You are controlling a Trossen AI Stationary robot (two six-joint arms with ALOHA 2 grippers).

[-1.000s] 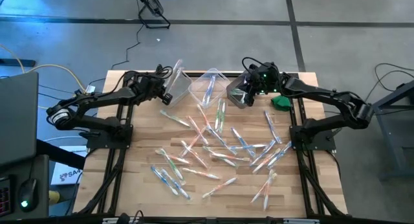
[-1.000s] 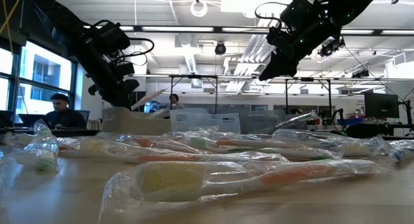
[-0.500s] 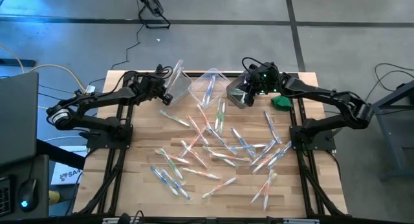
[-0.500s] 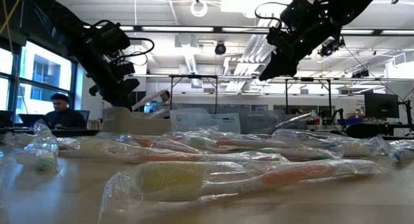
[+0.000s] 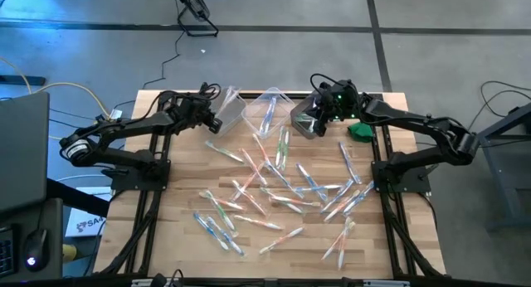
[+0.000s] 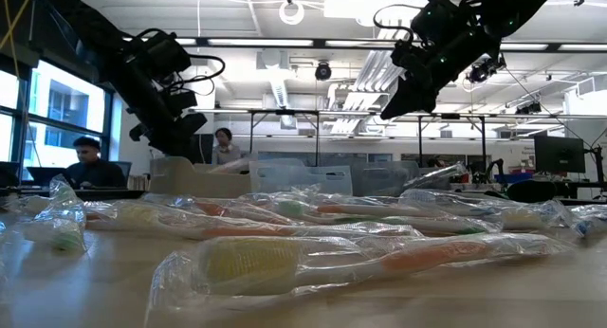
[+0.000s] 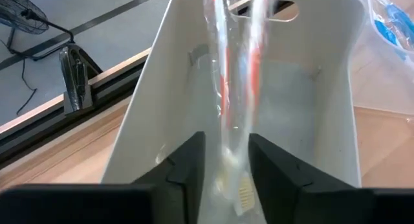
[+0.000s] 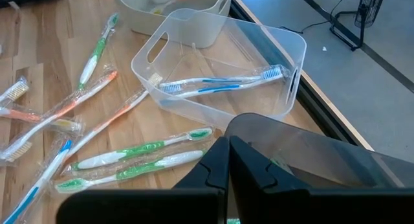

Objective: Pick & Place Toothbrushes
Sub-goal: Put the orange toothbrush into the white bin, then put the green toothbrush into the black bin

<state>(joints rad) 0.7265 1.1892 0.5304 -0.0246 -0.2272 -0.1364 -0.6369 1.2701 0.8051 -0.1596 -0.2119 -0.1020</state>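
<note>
1. Toothbrushes (image 5: 282, 187) in clear wrappers are lying scattered across the middle of the wooden surface (image 5: 178, 237), with orange, blue and green handles mixed together.
2. I am holding my left end effector (image 5: 217, 114) over the white bin (image 5: 232, 111) at the far edge of the surface. Its fingers (image 7: 184, 162) are standing slightly parted, and an orange-handled toothbrush (image 7: 236, 88) in its wrapper is hanging between them, head down, inside the bin. I cannot tell whether the fingers are gripping it.
3. I am holding my right end effector (image 5: 309, 121) clenched and empty above the dark bin (image 5: 305, 119).
4. Blue-handled toothbrushes (image 8: 223, 83) are lying inside the clear bin (image 8: 284, 46), which is sitting between the white bin and the dark bin.
5. Two green-handled toothbrushes (image 8: 139, 159) are lying on the surface just beside the clear bin.
</note>
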